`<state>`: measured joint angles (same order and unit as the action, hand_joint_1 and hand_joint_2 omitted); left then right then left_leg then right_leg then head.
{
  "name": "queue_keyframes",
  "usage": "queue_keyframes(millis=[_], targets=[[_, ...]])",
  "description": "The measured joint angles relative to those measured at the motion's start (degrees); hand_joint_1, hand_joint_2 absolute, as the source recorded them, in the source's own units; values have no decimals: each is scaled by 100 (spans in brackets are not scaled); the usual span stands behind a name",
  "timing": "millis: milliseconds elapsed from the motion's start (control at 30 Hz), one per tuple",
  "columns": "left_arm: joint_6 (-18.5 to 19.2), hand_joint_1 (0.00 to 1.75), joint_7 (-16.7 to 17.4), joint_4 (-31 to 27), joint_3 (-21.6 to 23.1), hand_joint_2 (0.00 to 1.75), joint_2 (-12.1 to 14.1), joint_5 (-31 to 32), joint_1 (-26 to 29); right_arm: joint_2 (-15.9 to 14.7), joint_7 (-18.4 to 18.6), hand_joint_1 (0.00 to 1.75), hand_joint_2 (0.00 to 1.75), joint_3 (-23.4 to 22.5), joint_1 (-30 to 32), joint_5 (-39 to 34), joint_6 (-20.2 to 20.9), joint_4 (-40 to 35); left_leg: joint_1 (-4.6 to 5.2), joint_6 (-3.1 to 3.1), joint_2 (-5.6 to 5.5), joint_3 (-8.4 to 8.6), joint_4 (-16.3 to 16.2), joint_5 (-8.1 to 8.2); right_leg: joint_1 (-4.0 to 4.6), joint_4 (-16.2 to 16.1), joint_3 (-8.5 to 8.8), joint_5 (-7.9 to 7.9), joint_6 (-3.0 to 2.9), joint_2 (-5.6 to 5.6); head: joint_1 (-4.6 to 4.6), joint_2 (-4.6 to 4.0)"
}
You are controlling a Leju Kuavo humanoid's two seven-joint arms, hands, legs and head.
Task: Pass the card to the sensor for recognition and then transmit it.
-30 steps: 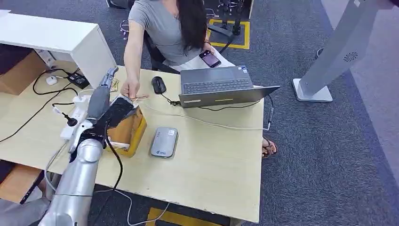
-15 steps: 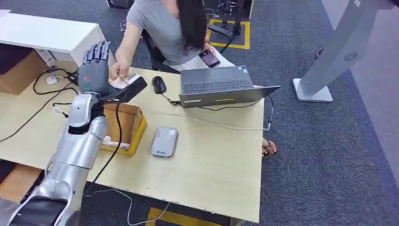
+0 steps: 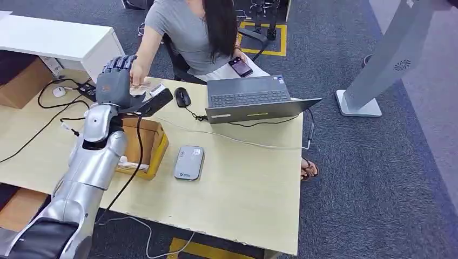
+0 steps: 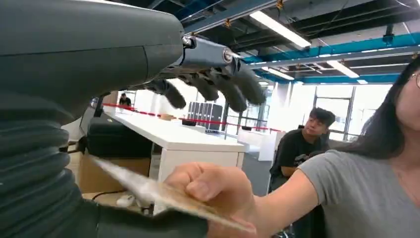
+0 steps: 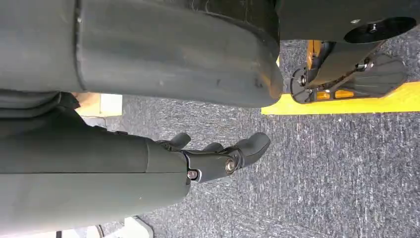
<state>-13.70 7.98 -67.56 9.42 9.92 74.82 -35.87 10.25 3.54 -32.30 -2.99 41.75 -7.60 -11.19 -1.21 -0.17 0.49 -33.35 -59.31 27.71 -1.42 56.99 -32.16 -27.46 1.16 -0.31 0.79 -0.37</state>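
My left hand (image 3: 115, 82) is raised above the far left part of the table, palm toward a seated person. A pale card (image 3: 143, 89) lies between its thumb and its fingers. The person's hand (image 3: 136, 74) pinches the card's far end. In the left wrist view the card (image 4: 158, 191) runs over my thumb into the person's hand (image 4: 215, 186), while my fingers (image 4: 218, 84) stay spread well above it. The grey card sensor (image 3: 188, 162) lies flat on the table, nearer to me. My right hand (image 5: 223, 154) hangs over carpet, holding nothing, fingers loosely extended.
An open cardboard box (image 3: 148, 144) stands under my left forearm. A laptop (image 3: 248, 98), a mouse (image 3: 182, 97), a white power strip (image 3: 85, 137) and trailing cables lie on the wooden table (image 3: 243, 189). A white kiosk stand (image 3: 378, 70) rises at the right.
My left arm rose from the cardboard box up to the person, then tipped forward and slightly down. The person's hand already held the card and still grips it.
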Motion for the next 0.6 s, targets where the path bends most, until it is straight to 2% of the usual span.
queue_keyframes(millis=[600], targets=[[17,175,-42,133,11,175,-2,-81,-26,0,2,0,0,0,0,17,0,11,0,0,0,0,0,0,0,0,0,0,0,0,-2,0]])
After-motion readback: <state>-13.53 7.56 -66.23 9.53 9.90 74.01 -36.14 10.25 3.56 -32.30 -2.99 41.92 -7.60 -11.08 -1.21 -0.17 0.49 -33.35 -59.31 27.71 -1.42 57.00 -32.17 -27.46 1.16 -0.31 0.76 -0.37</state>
